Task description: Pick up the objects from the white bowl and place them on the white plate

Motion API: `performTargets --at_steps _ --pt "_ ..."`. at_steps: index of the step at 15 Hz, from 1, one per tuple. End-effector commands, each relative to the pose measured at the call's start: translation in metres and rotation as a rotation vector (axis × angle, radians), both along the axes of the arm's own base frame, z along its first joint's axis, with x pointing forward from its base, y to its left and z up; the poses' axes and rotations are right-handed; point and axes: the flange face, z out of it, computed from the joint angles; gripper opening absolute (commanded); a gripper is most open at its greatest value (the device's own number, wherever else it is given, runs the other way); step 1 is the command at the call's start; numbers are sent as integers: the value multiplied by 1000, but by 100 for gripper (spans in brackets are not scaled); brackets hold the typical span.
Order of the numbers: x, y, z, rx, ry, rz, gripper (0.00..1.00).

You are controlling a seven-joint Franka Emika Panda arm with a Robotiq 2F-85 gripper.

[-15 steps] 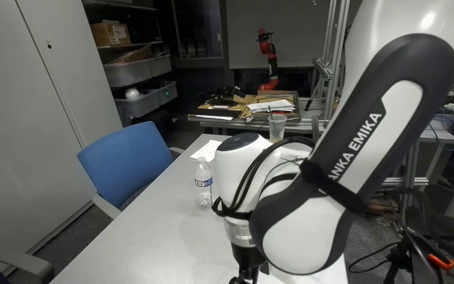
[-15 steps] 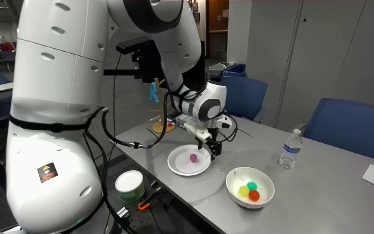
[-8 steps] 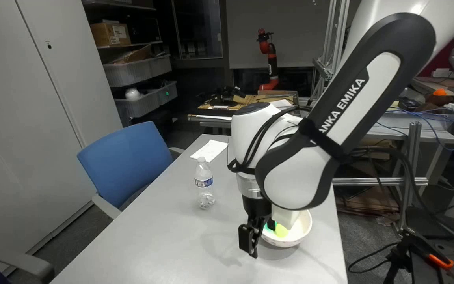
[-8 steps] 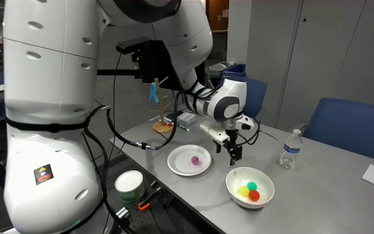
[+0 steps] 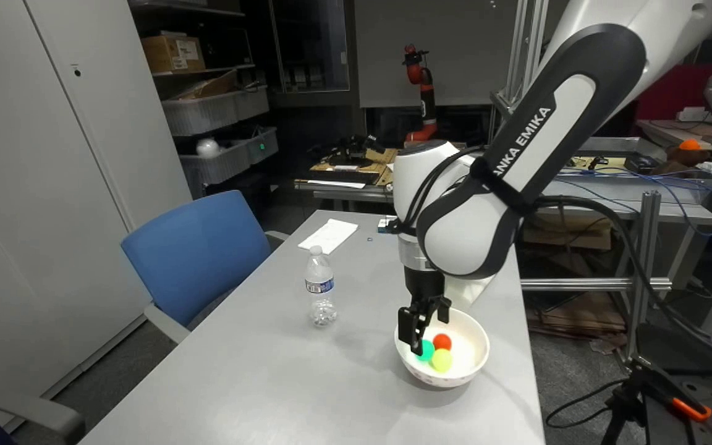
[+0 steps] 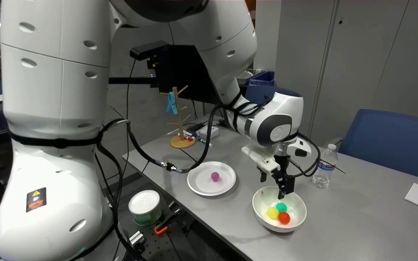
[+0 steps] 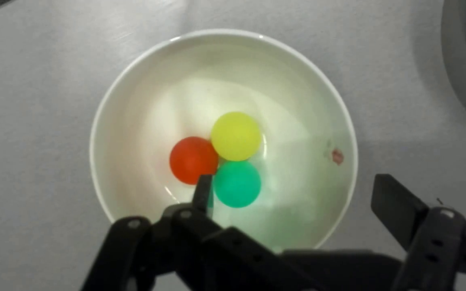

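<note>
A red ball [image 7: 193, 160], a yellow ball [image 7: 236, 136] and a green ball [image 7: 237, 184] lie together at the bottom of the white bowl [image 7: 297, 157]. In both exterior views my gripper [image 6: 272, 187] hangs over the bowl's rim, tilted slightly, with nothing held. Its jaws stand wide apart in the wrist view; the left finger [image 7: 204, 192] overlaps the red ball's edge beside the green ball, while the right finger [image 7: 397, 206] is outside the bowl's outline. A pink ball [image 6: 215, 176] rests on the white plate [image 6: 199, 185], whose rim just enters the wrist view at upper right.
A clear water bottle [image 5: 320, 287] stands on the table near the bowl. Beyond the plate are a wooden peg stand [image 6: 182, 142], markers and a small white box [image 6: 212, 132]. A paper sheet [image 5: 329, 236] lies farther along the table. Blue chairs [image 5: 198, 247] line one side.
My gripper has travelled from beside the plate to above the bowl, staying open. The pink ball has rolled slightly back and forth on the plate. The three balls in the bowl have not moved.
</note>
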Motion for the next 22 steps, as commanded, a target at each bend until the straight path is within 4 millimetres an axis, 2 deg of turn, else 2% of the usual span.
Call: performTargets --at_steps 1,3,6,13,22 --pt "-2 -28 -10 -4 11 27 100" --pt "-1 -40 -16 -2 23 41 100" --pt "1 -45 -27 3 38 76 100" --pt "22 -33 -36 -38 30 144 100" --pt "33 -29 -70 -76 31 145 98"
